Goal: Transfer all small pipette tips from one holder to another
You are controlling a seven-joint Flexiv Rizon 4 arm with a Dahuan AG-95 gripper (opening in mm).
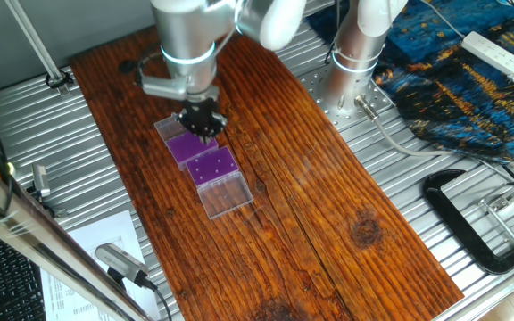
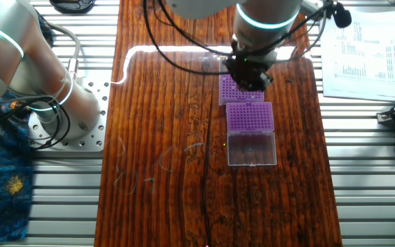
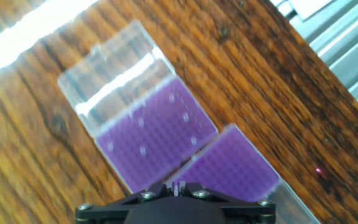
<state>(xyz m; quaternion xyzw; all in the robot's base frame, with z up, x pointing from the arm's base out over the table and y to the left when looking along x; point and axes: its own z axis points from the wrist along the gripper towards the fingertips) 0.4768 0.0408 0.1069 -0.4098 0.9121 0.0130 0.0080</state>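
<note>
Small whitish plastic pipette tips [image 3: 171, 98] show to us as tiny pale dots standing in the holes of a flat purple perforated rack [image 3: 154, 134]; in the hand view we count about six on that rack, scattered over its grid, though blur keeps us from being sure of the number. We see two such purple racks, each rectangular and finely gridded, each sitting in a clear, glossy plastic box with a transparent hinged lid [image 3: 114, 68] folded open beside it. The second purple rack [image 3: 232, 167] lies just beside the first, their corners almost meeting, and in the hand view we can make out no tips on it. From one fixed view the nearer rack [image 1: 213, 165] carries a few white dots, while the farther rack [image 1: 184, 145] is partly hidden under the black two-finger hand [image 1: 202, 123]. Both boxes rest on a dark reddish-brown wooden bench [image 2: 163, 158] with strong grain and a glossy finish. The hand [image 2: 249, 77] hangs low over the farther rack [image 2: 229, 89]; we cannot tell whether its fingers hold a tip, but its grey fingertips show close together by its black base with screws in the hand view.
</note>
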